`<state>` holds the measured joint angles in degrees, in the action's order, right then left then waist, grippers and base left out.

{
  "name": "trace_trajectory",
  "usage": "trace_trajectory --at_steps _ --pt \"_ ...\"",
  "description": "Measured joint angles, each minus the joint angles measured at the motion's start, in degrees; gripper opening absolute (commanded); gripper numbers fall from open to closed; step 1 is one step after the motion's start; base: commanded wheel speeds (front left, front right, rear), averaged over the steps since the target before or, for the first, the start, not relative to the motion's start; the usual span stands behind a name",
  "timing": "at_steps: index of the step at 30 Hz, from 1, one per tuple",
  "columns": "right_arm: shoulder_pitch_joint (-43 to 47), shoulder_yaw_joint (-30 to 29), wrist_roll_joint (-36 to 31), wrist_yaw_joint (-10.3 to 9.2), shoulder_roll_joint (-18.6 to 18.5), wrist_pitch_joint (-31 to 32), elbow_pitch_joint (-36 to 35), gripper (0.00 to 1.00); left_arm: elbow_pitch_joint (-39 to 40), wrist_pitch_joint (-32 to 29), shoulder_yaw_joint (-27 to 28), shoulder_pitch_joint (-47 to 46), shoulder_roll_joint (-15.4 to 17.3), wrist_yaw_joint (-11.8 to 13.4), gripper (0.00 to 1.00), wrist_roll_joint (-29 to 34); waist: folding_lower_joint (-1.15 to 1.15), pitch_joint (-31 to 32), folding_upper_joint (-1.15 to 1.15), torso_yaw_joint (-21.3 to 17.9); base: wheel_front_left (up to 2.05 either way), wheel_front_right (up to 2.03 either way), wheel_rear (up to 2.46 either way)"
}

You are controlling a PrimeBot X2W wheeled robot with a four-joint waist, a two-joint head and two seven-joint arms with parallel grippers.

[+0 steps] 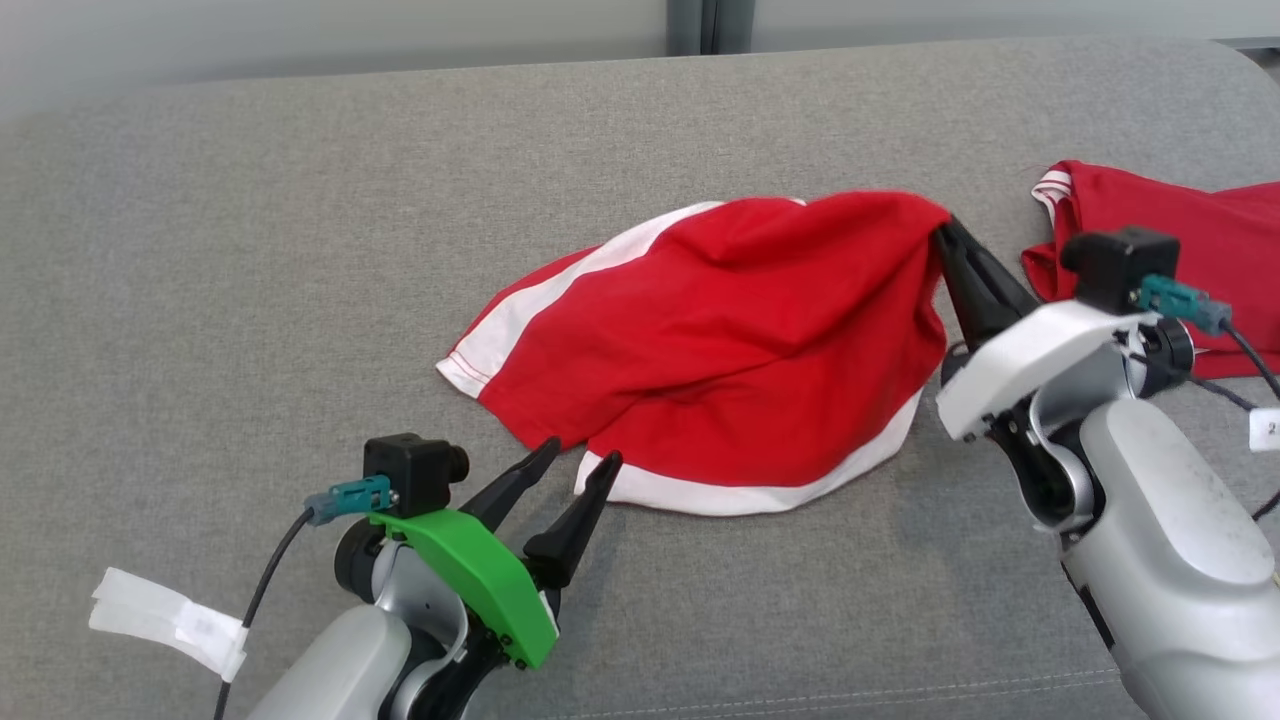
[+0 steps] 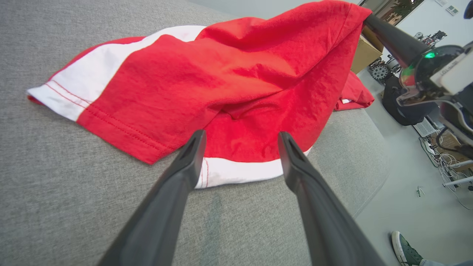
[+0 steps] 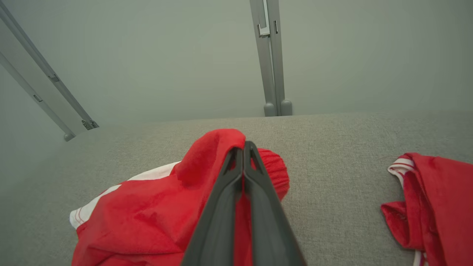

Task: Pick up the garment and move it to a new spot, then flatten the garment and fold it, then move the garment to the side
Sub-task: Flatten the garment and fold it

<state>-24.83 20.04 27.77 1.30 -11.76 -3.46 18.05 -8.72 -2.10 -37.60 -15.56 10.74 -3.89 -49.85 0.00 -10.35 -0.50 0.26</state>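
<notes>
Centre frame, the red-and-white garment (image 1: 720,340) lies rumpled on the grey upholstered surface (image 1: 250,250), its upper-right corner pinched and lifted in the closed jaws of the right gripper (image 1: 945,232). The left gripper (image 1: 583,452), jaws parted and empty, hovers at the lower hem. Flattening looks barely begun; folding and the move aside are yet to come.

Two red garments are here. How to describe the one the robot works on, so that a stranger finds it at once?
Start from the wide grey cushion; near its middle lies a red garment with white bands. Unlike the other red garment at the right edge, one corner of it is pinched and lifted by the right gripper.
</notes>
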Motion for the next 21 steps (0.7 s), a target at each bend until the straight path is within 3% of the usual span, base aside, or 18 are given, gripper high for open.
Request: trace_trajectory --at_steps 7,10,13,14,15,16,21 --pt "4.5 -1.78 1.08 -0.9 -0.53 -1.05 3.13 0.0 0.19 -0.15 0.24 0.21 1.25 0.47 1.0 0.03 0.0 -0.83 0.0 -1.81 0.0 0.0 0.0" --pt "4.49 -2.41 1.58 -0.9 0.38 -2.65 3.34 0.23 0.0 -0.64 -0.02 0.21 1.91 0.96 1.0 0.65 0.0 -1.21 0.0 -2.73 0.0 0.0 0.0" --pt "4.44 -2.41 1.58 -0.89 1.16 -3.91 3.63 0.26 0.0 -0.85 -0.42 0.2 2.92 1.08 1.0 1.27 0.0 -1.64 0.0 -3.62 0.0 0.0 0.0" --pt "4.42 -2.36 1.58 -0.88 1.31 -4.15 3.93 0.34 0.0 -0.86 -0.46 0.2 2.94 1.08 1.0 1.32 0.0 -1.81 0.0 -3.87 0.0 0.0 0.0" --pt "4.42 -2.3 1.6 -0.87 1.41 -4.15 4.33 0.76 0.05 -0.86 -0.62 0.19 2.93 1.09 1.0 1.4 0.0 -2.01 0.0 -4.09 0.0 0.0 0.0" --pt "4.42 -2.25 1.61 -0.87 1.44 -4.23 4.69 1.0 0.13 -0.88 -0.89 0.12 2.9 1.08 1.0 1.4 0.0 -2.23 0.0 -4.25 0.0 0.0 0.0" --pt "4.2 -2.07 1.6 -0.81 1.76 -6.11 4.89 1.0 0.19 -1.37 -1.62 -0.14 2.6 1.05 1.0 1.7 0.0 -3.19 0.0 -4.23 0.0 0.0 0.0"
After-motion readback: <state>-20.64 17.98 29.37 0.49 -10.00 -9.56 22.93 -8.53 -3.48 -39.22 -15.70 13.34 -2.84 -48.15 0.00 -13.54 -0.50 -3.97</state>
